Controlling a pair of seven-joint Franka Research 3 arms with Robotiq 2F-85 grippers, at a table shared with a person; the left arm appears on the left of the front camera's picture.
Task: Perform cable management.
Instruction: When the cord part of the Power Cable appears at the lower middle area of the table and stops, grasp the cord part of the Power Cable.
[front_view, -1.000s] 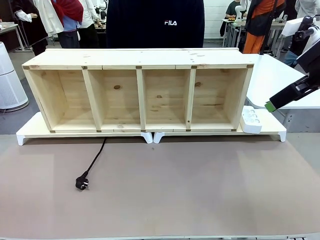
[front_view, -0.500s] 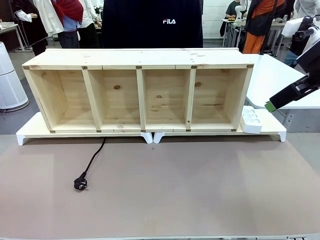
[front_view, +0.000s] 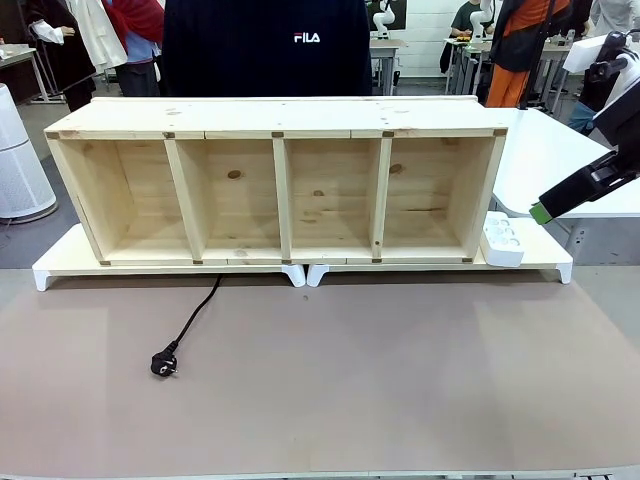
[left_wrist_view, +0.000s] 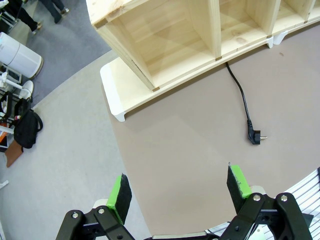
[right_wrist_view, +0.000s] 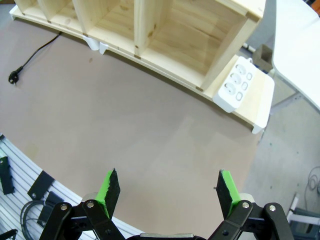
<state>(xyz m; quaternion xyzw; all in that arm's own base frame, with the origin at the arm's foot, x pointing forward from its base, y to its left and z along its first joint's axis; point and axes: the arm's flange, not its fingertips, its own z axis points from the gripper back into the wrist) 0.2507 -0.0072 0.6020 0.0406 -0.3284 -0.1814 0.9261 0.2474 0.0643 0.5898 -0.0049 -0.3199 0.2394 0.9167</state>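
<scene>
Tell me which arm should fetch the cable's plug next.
Probably left: the plug lies left on the mat, ahead of the open left claw. The right claw hangs far right, beyond the power strip.

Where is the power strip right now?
Front view: the white power strip sits on the robot's right, beside the right end of the wooden shelf.
</scene>
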